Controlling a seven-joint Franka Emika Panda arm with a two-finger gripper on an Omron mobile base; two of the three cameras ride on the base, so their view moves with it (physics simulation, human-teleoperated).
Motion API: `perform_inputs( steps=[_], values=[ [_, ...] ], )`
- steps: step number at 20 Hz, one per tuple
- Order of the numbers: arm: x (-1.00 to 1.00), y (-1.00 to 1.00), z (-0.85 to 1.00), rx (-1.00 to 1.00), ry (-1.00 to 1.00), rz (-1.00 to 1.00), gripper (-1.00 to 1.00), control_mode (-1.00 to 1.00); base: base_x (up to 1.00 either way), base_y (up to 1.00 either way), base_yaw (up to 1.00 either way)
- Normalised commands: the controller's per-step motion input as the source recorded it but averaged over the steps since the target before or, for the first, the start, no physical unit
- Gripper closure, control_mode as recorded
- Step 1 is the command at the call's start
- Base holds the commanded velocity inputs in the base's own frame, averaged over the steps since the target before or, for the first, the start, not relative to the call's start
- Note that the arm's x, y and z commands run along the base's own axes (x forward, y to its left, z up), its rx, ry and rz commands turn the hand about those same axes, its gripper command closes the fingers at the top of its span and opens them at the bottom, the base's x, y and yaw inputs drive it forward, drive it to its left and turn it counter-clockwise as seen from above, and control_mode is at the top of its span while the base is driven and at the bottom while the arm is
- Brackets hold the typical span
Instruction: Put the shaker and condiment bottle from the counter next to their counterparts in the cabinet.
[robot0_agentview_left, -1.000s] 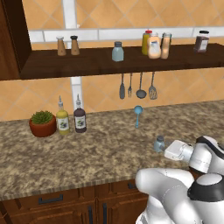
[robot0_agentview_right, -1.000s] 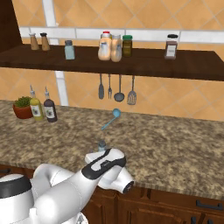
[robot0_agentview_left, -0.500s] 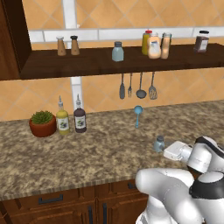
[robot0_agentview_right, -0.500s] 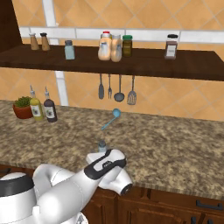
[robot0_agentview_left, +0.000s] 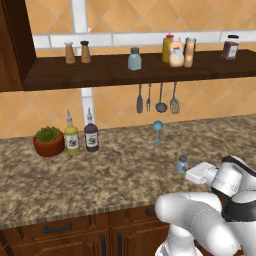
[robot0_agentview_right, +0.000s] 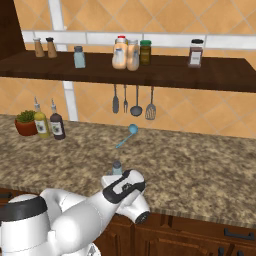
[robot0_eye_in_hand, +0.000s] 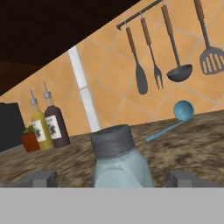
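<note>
Two finger tips (robot0_eye_in_hand: 43, 178) of the hand (robot0_eye_in_hand: 116, 179) stand wide apart around the shaker (robot0_eye_in_hand: 119, 157), low centre frame. It grips nothing; the shaker sits on the counter (robot0_agentview_left: 100, 180).

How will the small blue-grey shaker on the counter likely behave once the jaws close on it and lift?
The shaker looks rigid, so it should hold its shape. Its smooth, rounded sides may slip or twist in a light grip. It is squat and stands upright on the counter, so it seems unlikely to tip, and being small it is probably light.
</note>
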Motion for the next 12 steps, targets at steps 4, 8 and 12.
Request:
perform_inputs(
  steps=[4,8,12],
  values=[
    [0.19,0.04,-0.16,-0.05,0.00,-0.06,-1.00,-1.00,0.00,0.00,0.00],
    [0.22,0.11,-0.16,-0.06,0.00,-0.06,-1.00,-1.00,0.00,0.00,0.00],
    [0.20,0.09,-0.14,-0.05,0.00,-0.05,-1.00,-1.00,0.00,0.00,0.00]
  ],
)
